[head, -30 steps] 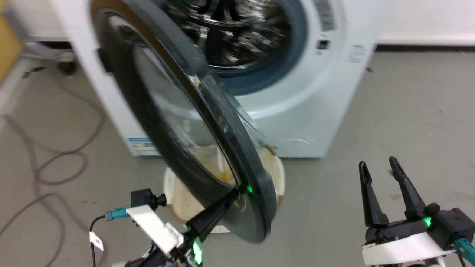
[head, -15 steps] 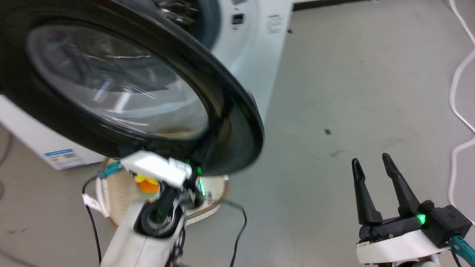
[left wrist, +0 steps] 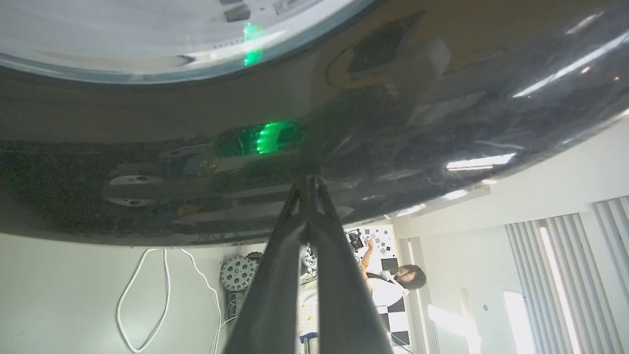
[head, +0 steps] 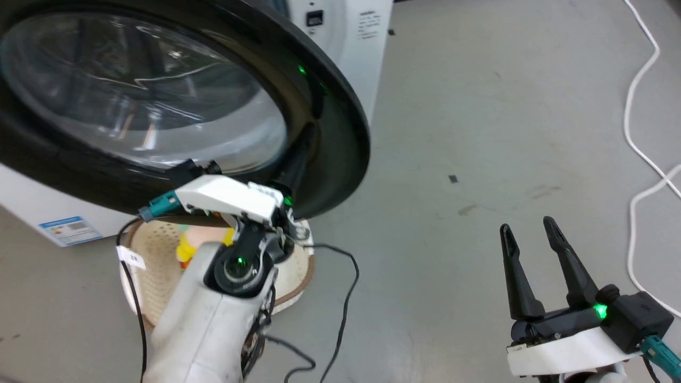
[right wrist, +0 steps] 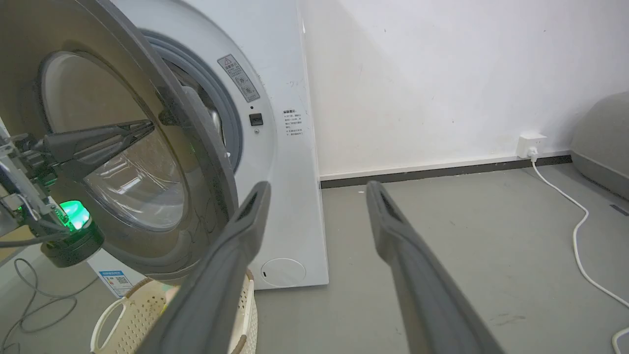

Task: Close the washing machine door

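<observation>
As the closed left gripper presses its 5 o'clock rim, the washing machine door has swung nearer latching; the right gripper gapes, empty.

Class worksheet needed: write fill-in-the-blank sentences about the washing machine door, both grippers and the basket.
1. The left gripper, its dark fingers pressed ____, touches the large round black-framed glass washing machine door with its tips.
2. The right gripper hangs over the grey floor with jaws ____.
3. The cream perforated basket has a ____ rim.
Missing words: together; open; brown.
</observation>
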